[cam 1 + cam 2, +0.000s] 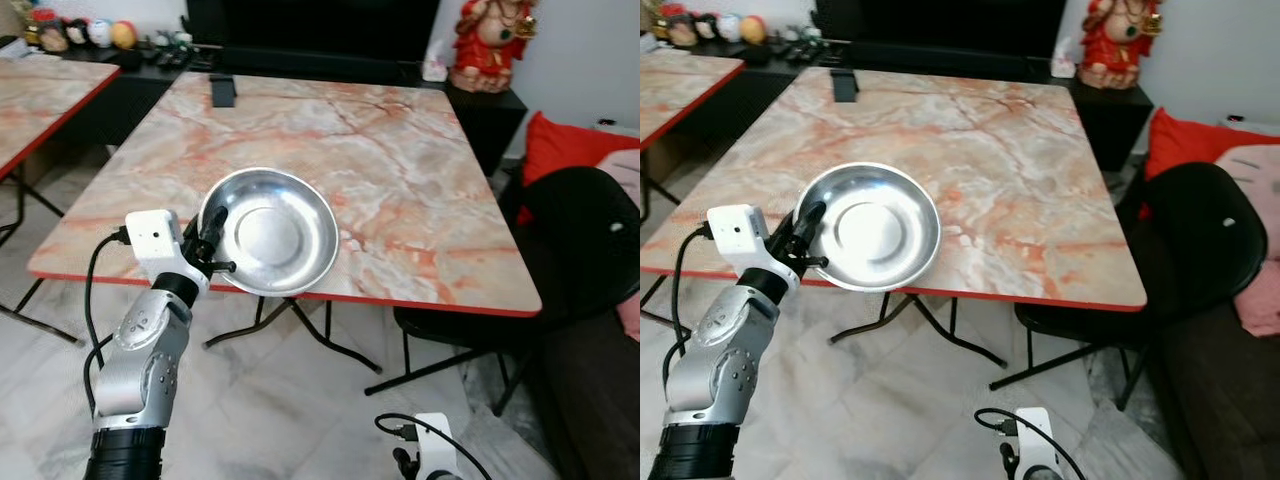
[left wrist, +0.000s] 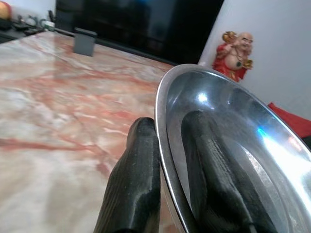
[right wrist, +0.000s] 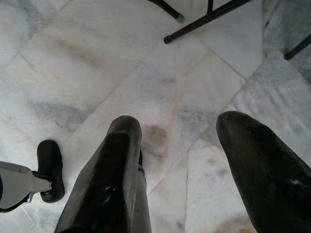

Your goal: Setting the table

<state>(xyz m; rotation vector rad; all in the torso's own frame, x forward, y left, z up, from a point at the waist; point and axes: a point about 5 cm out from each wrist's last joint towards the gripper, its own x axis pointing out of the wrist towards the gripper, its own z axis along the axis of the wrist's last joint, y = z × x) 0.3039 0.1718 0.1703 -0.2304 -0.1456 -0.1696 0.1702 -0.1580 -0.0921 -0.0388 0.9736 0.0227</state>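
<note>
1. The steel plate (image 1: 275,232) is the thing to be set. It hangs over the near edge of the marble table (image 1: 400,180), its far half above the tabletop and its near half past the red rim. It looks slightly tilted, so I judge it not yet resting flat.

2. The left gripper (image 1: 212,240) grips the plate by the rim on the robot's left side. In the left wrist view one finger lies inside the bowl and the other (image 2: 133,184) presses outside, the thin rim pinched between them. An edge pinch suits a shallow dish that offers no other handle.

3. Coming in from the near edge lets the arm slide the plate forward onto the table; that is probably the step in hand.

4. A small dark object (image 1: 222,90) stands at the table's far edge, well apart from the plate.

5. A black chair (image 1: 580,240) sits at the table's right side, suggesting a seat to lay for.

6. The right gripper (image 3: 184,160) hangs idle below the table's level, its jaws spread wide with nothing between them, over the marble floor (image 3: 97,58).
</note>
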